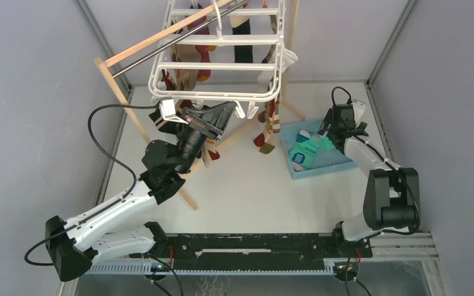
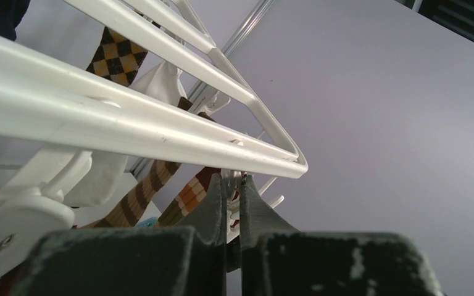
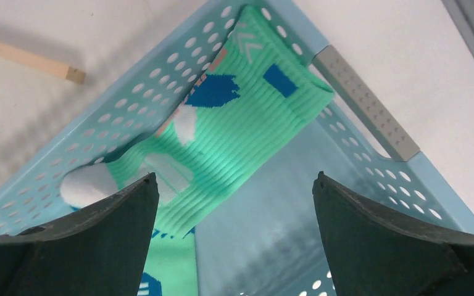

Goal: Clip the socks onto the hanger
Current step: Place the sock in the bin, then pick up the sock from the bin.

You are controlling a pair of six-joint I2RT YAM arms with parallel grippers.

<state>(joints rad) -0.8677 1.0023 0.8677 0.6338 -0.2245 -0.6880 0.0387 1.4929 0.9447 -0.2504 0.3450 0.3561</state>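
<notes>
2 robot arms work at a white desk (image 1: 247, 197) beneath the hanger (image 1: 216, 66), a white plastic frame hung from a wooden pole stand (image 1: 160, 38). The left arm (image 1: 123, 206) reaches up to the hanger's near bar (image 2: 129, 123). Its jaws are closed to a sliver, the dark fingers (image 2: 213, 209) tipped right at a small white clip (image 2: 234, 177); whether they pinch it cannot be told. Several socks hang from the frame, among them a brown and orange patterned sock (image 1: 270, 126) at the near right corner. The right arm (image 1: 382, 203) bends over a light blue basket (image 1: 336, 161) on the desk's right side, its jaws spread wide and gripping nothing. Directly beneath them lies the mint-green sock (image 3: 241, 123), with white and blue patches, draped against the basket's perforated wall (image 3: 129, 117) and unheld.
</notes>
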